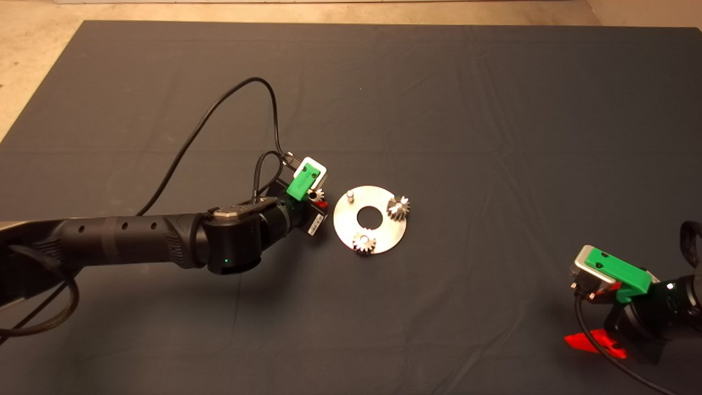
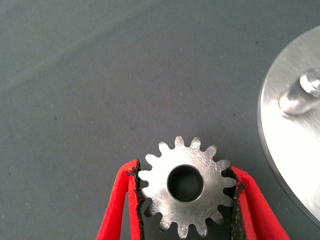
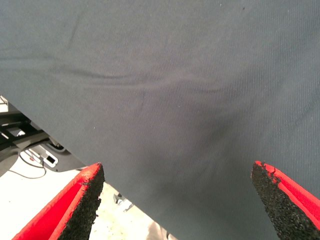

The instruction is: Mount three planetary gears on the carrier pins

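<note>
- At the disc's (image 1: pixel 384 237) nine o'clock edge in the head view, the left gripper (image 1: pixel 318 198) hovers with the third gear (image 2: pixel 185 185) clamped between its fingers (image 2: pixel 131 200), one pad on each flank of the teeth.
- That gear is tilted, its bore facing down at the mat (image 1: pixel 493 109) at a slant, so its axis is not parallel to the pins.
- On the disc, two gears are already seated: one (image 1: pixel 398 207) at about two o'clock from the centre hole, the other (image 1: pixel 363 242) at about six o'clock.
- One pin (image 1: pixel 351 194) stands bare at about ten o'clock, the closest of the three to the left gripper.
- From the held gear, the bare pin (image 2: pixel 302 97) lies toward three o'clock in the head view, just beside, with only the disc's rim (image 2: pixel 280 150) between them.
- My judgement: the coming move is a short carry toward three o'clock, levelling the gear, until the bore sits over the pin, then a straight drop; the teeth appear free of the two seated gears.
- Well apart, at the tabletop's four o'clock corner, the right gripper (image 3: pixel 177 200) waits with its fingers spread wide and nothing between them; the left arm is clearly the nearer one.
</note>
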### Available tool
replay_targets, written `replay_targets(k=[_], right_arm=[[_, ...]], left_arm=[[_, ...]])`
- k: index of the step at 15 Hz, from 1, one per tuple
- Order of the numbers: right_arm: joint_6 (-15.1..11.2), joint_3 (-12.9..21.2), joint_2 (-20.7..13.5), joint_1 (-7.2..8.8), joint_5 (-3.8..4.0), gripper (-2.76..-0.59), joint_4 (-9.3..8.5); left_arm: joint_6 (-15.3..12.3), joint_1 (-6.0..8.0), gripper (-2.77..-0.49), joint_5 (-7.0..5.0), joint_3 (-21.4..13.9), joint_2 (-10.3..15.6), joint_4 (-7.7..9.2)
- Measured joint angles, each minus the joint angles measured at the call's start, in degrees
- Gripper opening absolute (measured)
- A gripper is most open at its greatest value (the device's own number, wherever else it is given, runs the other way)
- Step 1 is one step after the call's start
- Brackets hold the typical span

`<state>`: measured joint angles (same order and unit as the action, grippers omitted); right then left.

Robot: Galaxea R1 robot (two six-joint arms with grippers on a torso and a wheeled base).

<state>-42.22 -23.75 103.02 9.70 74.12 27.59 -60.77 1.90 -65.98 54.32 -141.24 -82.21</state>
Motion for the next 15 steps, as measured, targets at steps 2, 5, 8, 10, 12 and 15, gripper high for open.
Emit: replay_targets(k=[2, 5, 8, 10, 12, 15], right_arm=[[0.0, 0.0, 0.0, 0.00, 0.02, -1.18, 0.00], [0.0, 0.0, 0.0, -0.01, 0.00, -1.18, 0.00], [0.0, 0.0, 0.0, -0.01, 0.05, -1.18, 0.00], [0.0, 0.0, 0.0, 0.00, 0.00, -1.18, -0.01], [0.0, 0.0, 0.0, -0.01, 0.02, -1.18, 0.00], [0.0, 0.0, 0.0, -0.01, 0.05, -1.18, 0.00]], left_arm=[[0.1, -0.01, -2.62, -0.69, -1.4, 0.3, 1.37], [0.2, -0.12, -2.62, -1.55, -4.1, 0.3, 3.13], [0.3, 0.26, -2.62, -3.82, -7.1, 0.3, 3.57], [0.3, 2.92, -2.62, -5.12, -7.5, 0.1, 4.67], [0.3, 6.24, -2.63, -5.73, -7.7, 0.1, 6.42], [0.3, 6.37, -2.64, -5.71, -8.3, -1.5, 7.32]])
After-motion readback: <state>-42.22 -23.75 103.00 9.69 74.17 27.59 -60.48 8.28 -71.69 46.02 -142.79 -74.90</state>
